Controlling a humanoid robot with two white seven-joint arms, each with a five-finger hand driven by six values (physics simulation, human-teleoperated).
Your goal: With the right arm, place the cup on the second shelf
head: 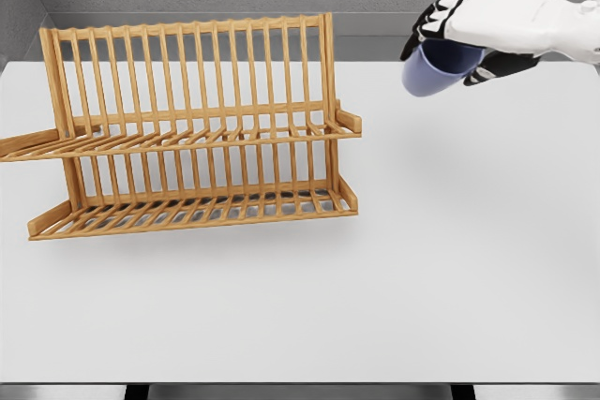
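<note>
1. A white table [450,259] is seen from the head view, with a two-tier wooden dish rack [197,128] set on its left half, towards the far edge.
2. The right hand [469,35] is brought in from the right edge, raised above the table's far right corner.
3. A pale blue cup [433,70] is gripped by this hand; the black-padded fingers [433,18] are curled closed around it.
4. The cup is held tilted, clear of the table surface and well apart from the rack, to the right of the rack's upper shelf [187,140].
5. The lower shelf [197,211] is seen resting on the table.
</note>
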